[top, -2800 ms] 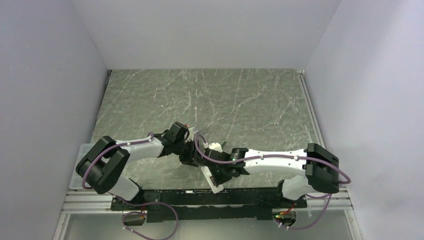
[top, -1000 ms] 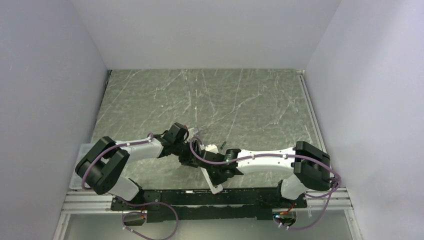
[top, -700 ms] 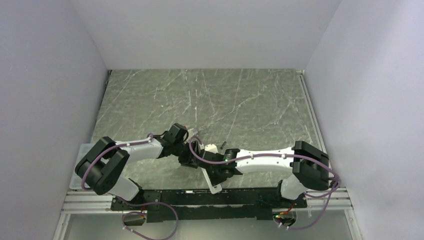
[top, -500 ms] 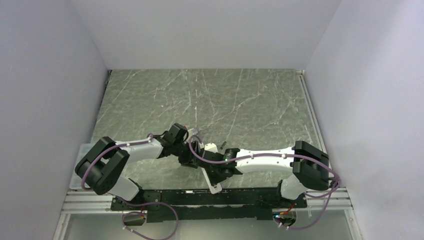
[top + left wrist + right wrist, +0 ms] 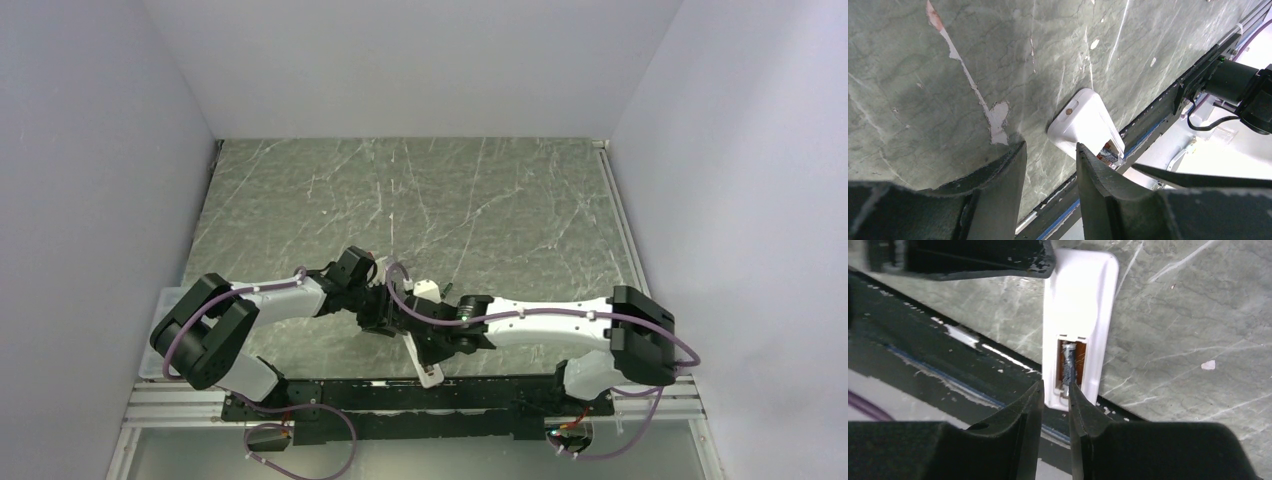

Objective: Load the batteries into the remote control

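Note:
The white remote control [image 5: 1080,315] lies back up at the table's near edge, also in the left wrist view [image 5: 1088,125] and partly under my right arm in the top view [image 5: 428,372]. Its battery compartment [image 5: 1070,365] is open, and one dark battery [image 5: 1069,362] lies in it. I cannot make out the second battery. My right gripper [image 5: 1054,390] hovers over the compartment end with its jaws a narrow gap apart and nothing between them. My left gripper [image 5: 1050,152] is open and empty at the remote's far end.
A black rail with a blue stripe [image 5: 948,355] runs along the table's near edge just past the remote. The grey marble tabletop [image 5: 420,200] stretches to the back. White walls stand on three sides. The two arms meet close together at the front centre [image 5: 400,315].
My right arm's elbow and forearm have swung back to the right by a little since a second ago. The remote and my left gripper have stayed where they were.

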{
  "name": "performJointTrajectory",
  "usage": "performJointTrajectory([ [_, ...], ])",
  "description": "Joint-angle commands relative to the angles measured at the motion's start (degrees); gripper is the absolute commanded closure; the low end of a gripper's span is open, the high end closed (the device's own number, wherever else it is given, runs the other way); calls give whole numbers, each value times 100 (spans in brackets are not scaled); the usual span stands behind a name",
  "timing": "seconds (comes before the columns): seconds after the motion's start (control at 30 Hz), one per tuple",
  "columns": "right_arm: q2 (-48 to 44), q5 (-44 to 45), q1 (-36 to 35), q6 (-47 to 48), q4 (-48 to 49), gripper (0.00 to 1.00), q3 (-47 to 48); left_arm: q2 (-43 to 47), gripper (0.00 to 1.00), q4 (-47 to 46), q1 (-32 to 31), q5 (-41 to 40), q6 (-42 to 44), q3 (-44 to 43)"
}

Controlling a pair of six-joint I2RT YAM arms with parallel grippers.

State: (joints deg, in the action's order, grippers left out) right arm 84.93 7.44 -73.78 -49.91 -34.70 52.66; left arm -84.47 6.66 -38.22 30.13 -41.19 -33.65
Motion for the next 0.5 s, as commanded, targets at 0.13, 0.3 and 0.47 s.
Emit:
performJointTrajectory([
  [0.13,-517,55,-194,-366,-104,74,-230,15,53,-112,7,62,46,-75],
  [0.3,-475,-38,-225,-388,-28,81,-381,-9,53,-72,8,73,67,-122],
  [0.47,-386,-85,-228,-373,58,85,-441,15,53,-50,7,63,63,-125],
])
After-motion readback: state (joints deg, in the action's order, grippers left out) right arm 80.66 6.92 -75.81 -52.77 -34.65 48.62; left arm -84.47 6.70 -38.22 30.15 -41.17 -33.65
